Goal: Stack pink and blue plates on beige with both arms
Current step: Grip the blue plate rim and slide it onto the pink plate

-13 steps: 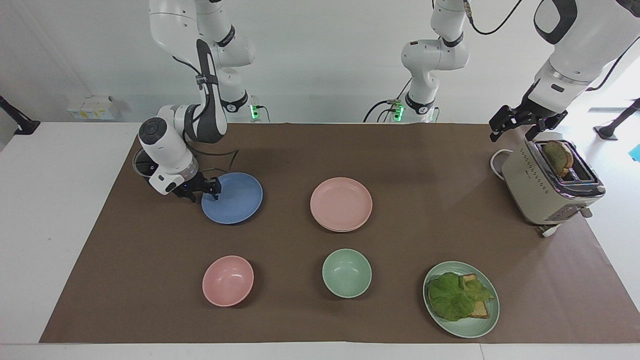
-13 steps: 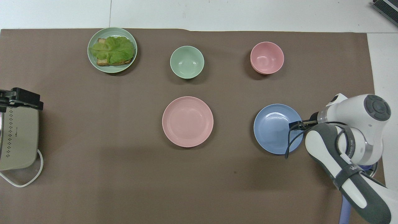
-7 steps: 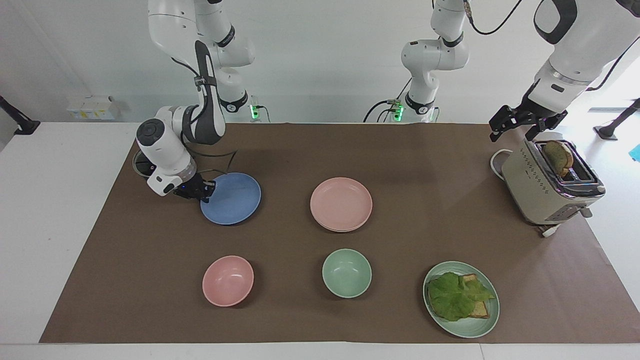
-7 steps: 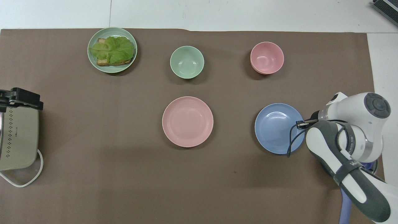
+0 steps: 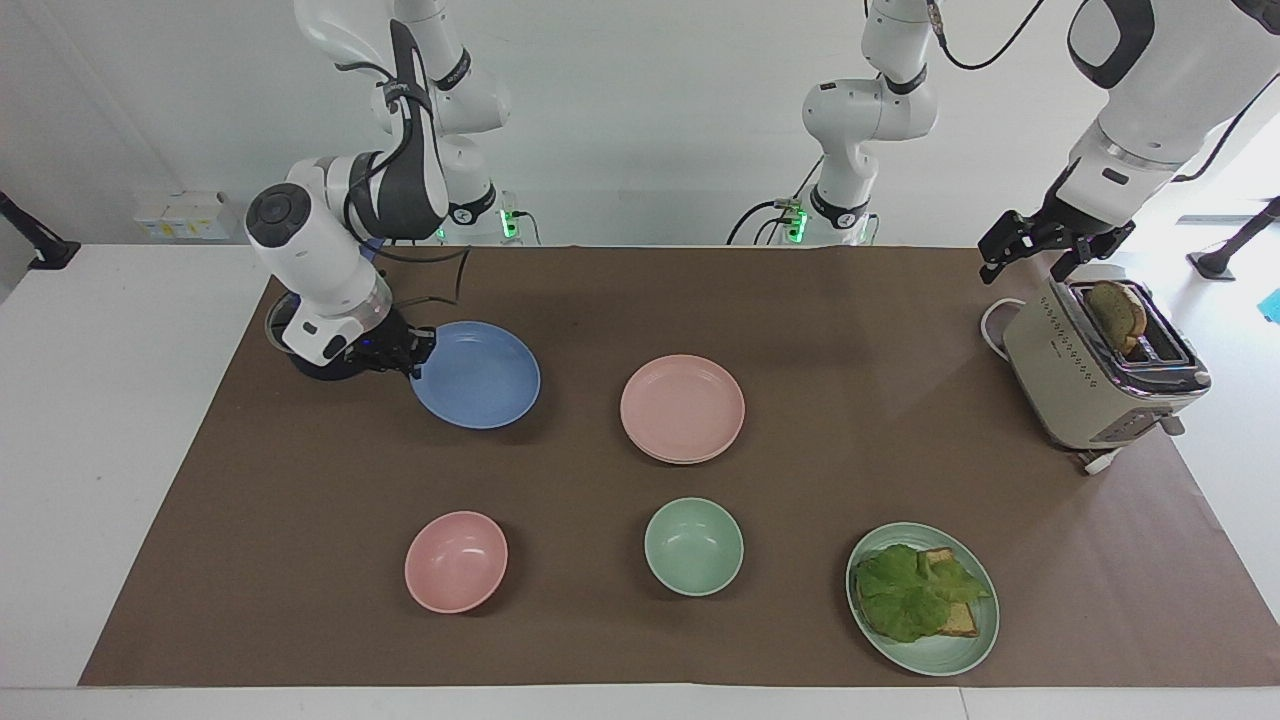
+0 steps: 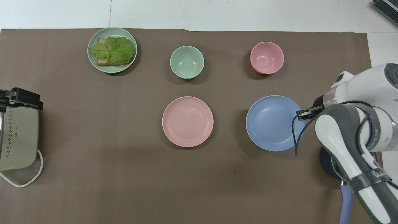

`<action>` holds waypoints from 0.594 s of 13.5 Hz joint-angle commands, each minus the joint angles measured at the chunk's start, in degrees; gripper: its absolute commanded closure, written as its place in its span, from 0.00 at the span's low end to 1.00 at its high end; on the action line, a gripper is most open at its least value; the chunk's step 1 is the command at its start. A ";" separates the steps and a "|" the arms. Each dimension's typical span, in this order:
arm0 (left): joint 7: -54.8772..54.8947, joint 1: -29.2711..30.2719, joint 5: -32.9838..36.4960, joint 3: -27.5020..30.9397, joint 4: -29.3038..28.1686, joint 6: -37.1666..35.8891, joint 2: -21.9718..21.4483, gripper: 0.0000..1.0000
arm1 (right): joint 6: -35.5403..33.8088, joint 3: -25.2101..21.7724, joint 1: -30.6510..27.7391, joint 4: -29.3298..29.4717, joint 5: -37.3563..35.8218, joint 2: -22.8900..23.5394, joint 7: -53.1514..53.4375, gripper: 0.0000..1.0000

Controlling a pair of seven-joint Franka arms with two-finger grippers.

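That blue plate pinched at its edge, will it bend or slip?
The round matte blue plate looks stiff: gripped at one rim by the right gripper, it seems to keep its shape. It probably tilts easily. The matte finish likely limits slipping.

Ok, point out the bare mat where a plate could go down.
Widest bare patch: between the pink plate and the toaster. Another strip runs along the robots' edge of the mat, nearer than the pink plate. Crowded: the row of pink bowl, green bowl and lettuce plate.
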 commanded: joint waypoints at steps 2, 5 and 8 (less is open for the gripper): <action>0.19 0.36 0.86 -0.24 -1.18 0.18 -1.25 0.00 | -0.03 0.52 6.45 3.64 2.48 1.37 9.48 1.00; 0.19 0.36 0.86 -0.24 -1.18 0.18 -1.25 0.00 | 2.95 0.52 11.30 4.09 7.50 1.46 17.23 1.00; 0.19 0.36 0.86 -0.24 -1.18 0.18 -1.25 0.00 | 4.97 0.52 15.60 4.17 9.87 2.68 22.15 1.00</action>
